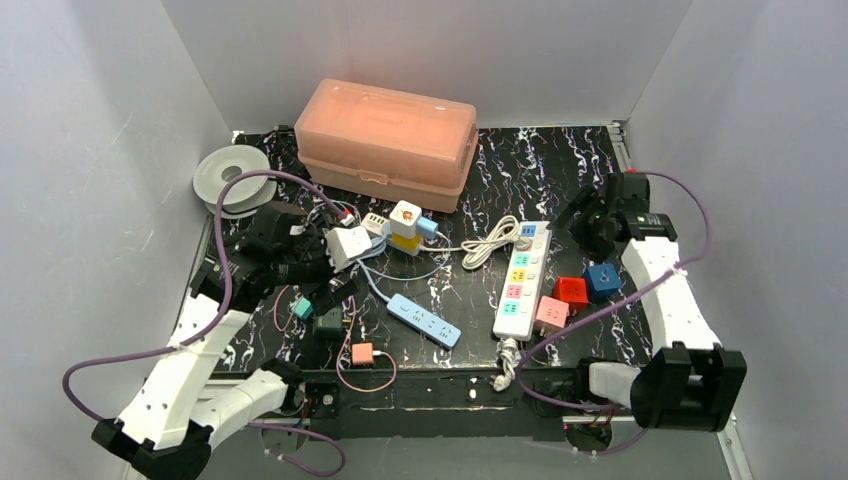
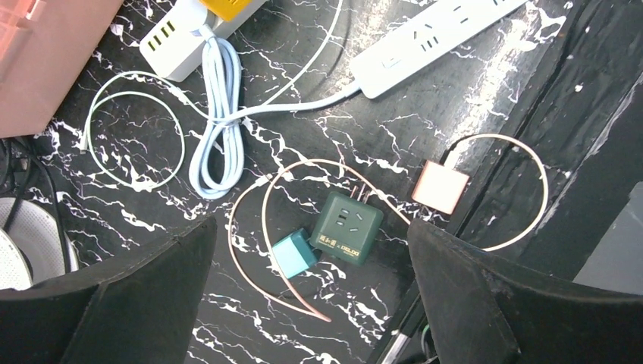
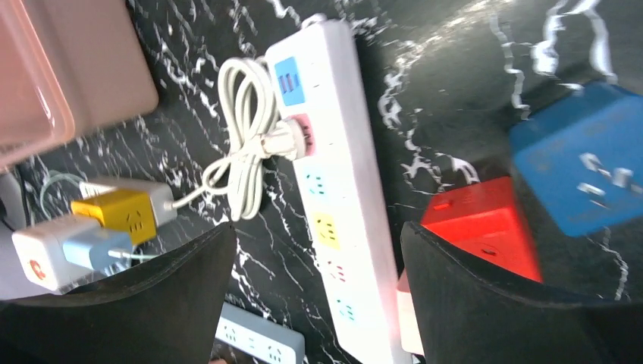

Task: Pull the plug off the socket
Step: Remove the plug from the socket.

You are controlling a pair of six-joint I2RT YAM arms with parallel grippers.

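Observation:
A white power strip [image 3: 334, 189] with coloured sockets lies lengthwise under my right gripper [image 3: 318, 243]. A white plug [image 3: 282, 140] sits in the strip's pink socket near the far end, and its coiled white cable [image 3: 243, 144] lies beside it. My right gripper is open, above the strip and touching nothing; from above it [image 1: 590, 225] hangs right of the strip [image 1: 522, 285]. My left gripper [image 2: 312, 250] is open above a green cube socket [image 2: 346, 227], which has a teal plug [image 2: 293, 255] against its side.
A red cube [image 3: 485, 224] and a blue cube [image 3: 584, 178] lie right of the strip, with a pink block [image 1: 551, 312] near its end. A blue-grey strip [image 1: 424, 319], stacked white and yellow adapters [image 1: 405, 226], a pink box [image 1: 388, 140] and a wire spool [image 1: 233, 178] surround the middle.

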